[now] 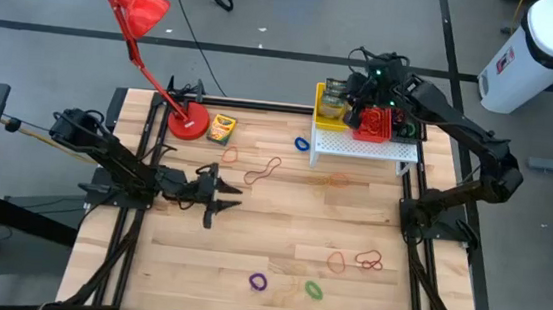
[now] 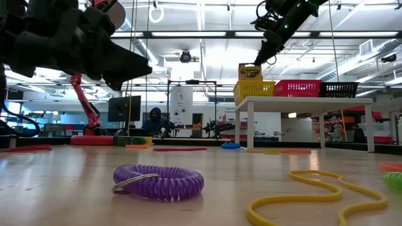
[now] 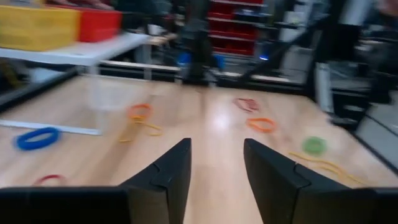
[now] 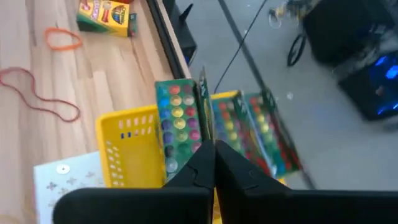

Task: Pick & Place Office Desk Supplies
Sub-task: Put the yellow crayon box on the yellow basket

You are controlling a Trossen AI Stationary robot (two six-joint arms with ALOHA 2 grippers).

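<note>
My right gripper [image 1: 346,103] [image 4: 214,155] is shut on a green crayon box [image 4: 180,124] that stands in the yellow mesh basket [image 1: 326,119] [image 4: 124,152]. A second crayon box [image 4: 261,134] stands beside it. The yellow, red [image 2: 297,88] and black [image 2: 339,90] baskets sit in a row on a small white shelf [image 1: 362,149]. Another crayon box [image 1: 222,128] lies flat on the table near the lamp base. Rubber-band loops lie scattered: blue [image 1: 303,143], orange [image 1: 229,155], red [image 1: 265,169], purple [image 1: 258,282], green [image 1: 314,290]. My left gripper [image 1: 218,192] [image 3: 214,168] is open above the bare table, left of centre. My right gripper pinches the thin upright top flap [image 4: 203,102] of the green crayon box between its two shut fingers. It comes from above, slanting down from the table's right. The box stands upright with its lower part inside the yellow basket [image 2: 254,91].
A red desk lamp [image 1: 138,12] stands on its round base [image 1: 187,122] at the table's far left. More red and orange loops [image 1: 368,258] lie near the right edge. Open wood spans the table's middle.
</note>
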